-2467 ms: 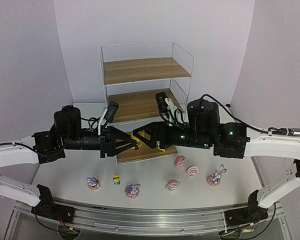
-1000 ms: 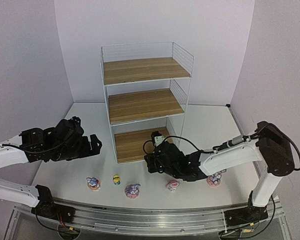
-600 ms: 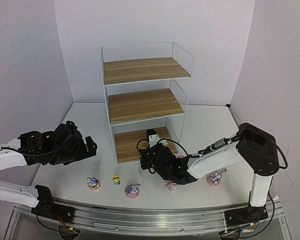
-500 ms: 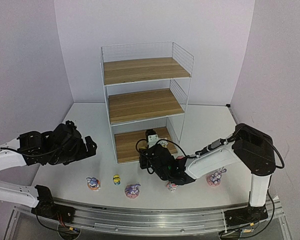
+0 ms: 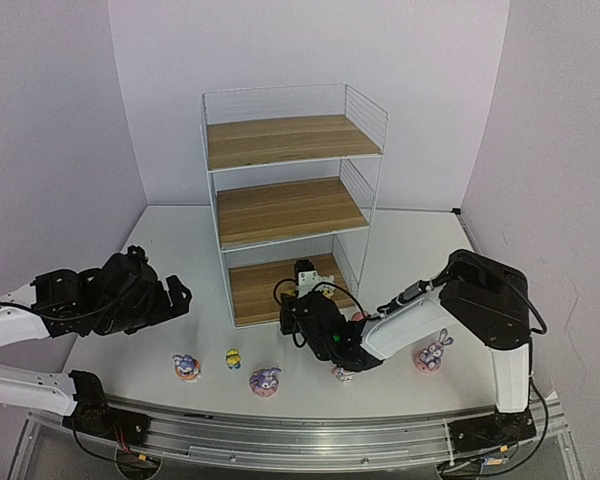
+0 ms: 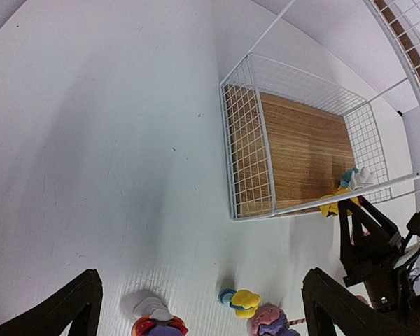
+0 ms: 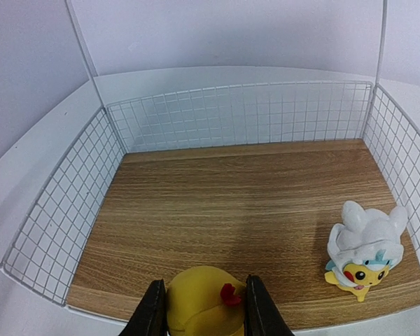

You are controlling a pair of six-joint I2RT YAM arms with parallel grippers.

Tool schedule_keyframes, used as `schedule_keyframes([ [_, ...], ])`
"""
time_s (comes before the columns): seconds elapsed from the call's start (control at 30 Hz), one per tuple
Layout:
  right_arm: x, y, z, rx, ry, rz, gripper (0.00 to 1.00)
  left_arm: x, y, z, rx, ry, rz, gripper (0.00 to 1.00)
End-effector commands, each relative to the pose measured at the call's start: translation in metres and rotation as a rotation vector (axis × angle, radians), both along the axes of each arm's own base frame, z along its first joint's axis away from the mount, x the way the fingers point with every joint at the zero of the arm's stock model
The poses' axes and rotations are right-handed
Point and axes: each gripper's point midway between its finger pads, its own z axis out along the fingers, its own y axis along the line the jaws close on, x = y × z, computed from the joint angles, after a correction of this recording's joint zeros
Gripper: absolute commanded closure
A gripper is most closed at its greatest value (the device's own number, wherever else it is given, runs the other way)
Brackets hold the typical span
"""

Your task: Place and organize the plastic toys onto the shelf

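The shelf point(image 5: 290, 138) is a white wire rack with three wood-grain boards. My right gripper point(image 7: 201, 308) is shut on a small yellow toy point(image 7: 199, 304) at the front edge of the bottom board point(image 7: 231, 196). A white-hooded yellow toy point(image 7: 362, 246) stands on that board at the right. On the table in front lie a purple bunny point(image 5: 187, 367), a small yellow toy point(image 5: 233, 358), another purple bunny point(image 5: 264, 381), a pink-and-white toy point(image 5: 344, 372) and a bunny on a pink base point(image 5: 430, 352). My left gripper point(image 6: 203, 280) hangs open above the left toys, holding nothing.
White mesh walls point(image 7: 63, 203) close the bottom tier's sides and back; its front is open. The right forearm point(image 5: 410, 320) stretches low over the table, over the right-hand toys. Purple walls surround the white table point(image 5: 160, 240).
The right arm has folded in closer, its gripper now shut on the yellow toy at the bottom tier's front. The left arm has sunk lower and moved out to the left, now fully open.
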Motion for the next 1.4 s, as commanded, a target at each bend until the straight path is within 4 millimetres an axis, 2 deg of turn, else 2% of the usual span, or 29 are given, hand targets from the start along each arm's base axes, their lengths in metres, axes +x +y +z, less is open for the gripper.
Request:
schedule_keyframes([
  [0.0, 0.015, 0.004, 0.015, 0.060, -0.050, -0.039, 0.99, 0.002, -0.001, 0.011, -0.059, -0.030, 0.015, 0.00],
  [0.57, 0.032, 0.006, 0.001, 0.021, -0.075, -0.072, 0.96, -0.002, 0.005, 0.017, -0.084, -0.042, 0.019, 0.00],
  [1.07, 0.037, 0.000, -0.009, 0.009, -0.072, -0.098, 0.92, -0.002, 0.006, 0.017, -0.089, -0.044, 0.025, 0.00],
  [1.2, 0.037, -0.002, -0.011, 0.006, -0.070, -0.108, 0.87, -0.003, 0.006, 0.016, -0.089, -0.042, 0.026, 0.00],
  [1.37, 0.036, -0.004, -0.011, 0.019, -0.062, -0.111, 0.72, -0.003, 0.006, 0.015, -0.086, -0.041, 0.026, 0.00],
])
